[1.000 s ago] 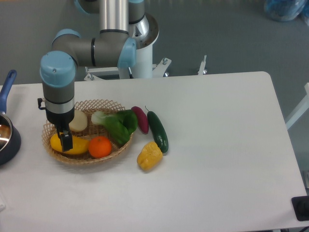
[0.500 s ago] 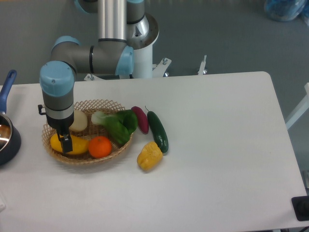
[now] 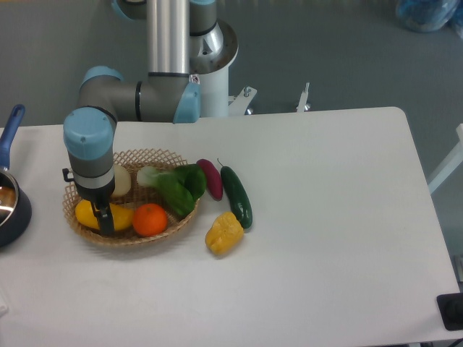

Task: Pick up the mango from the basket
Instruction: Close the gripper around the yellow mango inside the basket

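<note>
Lab: pedestal-mounted arm point(image 3: 155, 90), grey floor point(image 3: 325, 50)

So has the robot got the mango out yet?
Not yet. The gripper has reached down onto the mango, which lies in the basket beside the orange. It has not closed on it yet. Lifting it out is left.

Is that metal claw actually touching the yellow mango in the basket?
Cannot tell. The fixed camera shows the end effector overlapping the mango in the basket, but from this angle no contact or gap is plainly visible.
</note>
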{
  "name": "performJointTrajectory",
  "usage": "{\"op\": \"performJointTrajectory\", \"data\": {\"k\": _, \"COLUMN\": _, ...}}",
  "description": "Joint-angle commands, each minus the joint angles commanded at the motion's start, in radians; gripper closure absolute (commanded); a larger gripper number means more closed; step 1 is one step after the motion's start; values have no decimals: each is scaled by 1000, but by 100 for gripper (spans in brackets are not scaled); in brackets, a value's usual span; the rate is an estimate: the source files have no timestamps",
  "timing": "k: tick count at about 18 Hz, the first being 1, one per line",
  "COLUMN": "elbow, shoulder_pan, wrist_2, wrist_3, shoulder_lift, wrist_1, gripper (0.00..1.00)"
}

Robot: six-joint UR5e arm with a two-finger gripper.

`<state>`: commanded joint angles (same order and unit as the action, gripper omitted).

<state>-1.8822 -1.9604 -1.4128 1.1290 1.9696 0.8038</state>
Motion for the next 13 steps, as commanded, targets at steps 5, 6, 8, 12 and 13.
{"op": "performJointTrajectory", "data": {"k": 5, "elbow": 3, "shoulder_pan": 2, "wrist_2": 0, "wrist_3": -3, "shoulder_lift": 2, "wrist_1": -3, "gripper": 3}}
{"op": "performJointTrajectory", "data": {"k": 6, "elbow": 3, "shoulder_pan": 2, "wrist_2": 0, "wrist_3": -5, "shoulder_lift": 0, "wrist_1": -3, "gripper": 18}}
{"op": "performJointTrajectory", "data": {"k": 8, "elbow": 5, "shoulder_pan": 2, "wrist_2": 2, "wrist_3": -5, "shoulder_lift": 5, "wrist_1": -6, "gripper": 38}}
{"op": "performJointTrajectory", "data": {"k": 12, "elbow": 8, "shoulder_pan": 0, "wrist_2": 2, "wrist_3": -6, "shoulder_lift": 9, "wrist_1": -6, "gripper": 55}}
{"op": "performJointTrajectory", "data": {"k": 13, "elbow": 15, "shoulder_pan": -2, "wrist_2": 2, "wrist_3": -6, "shoulder_lift": 9, "wrist_1": -8, "gripper": 57}}
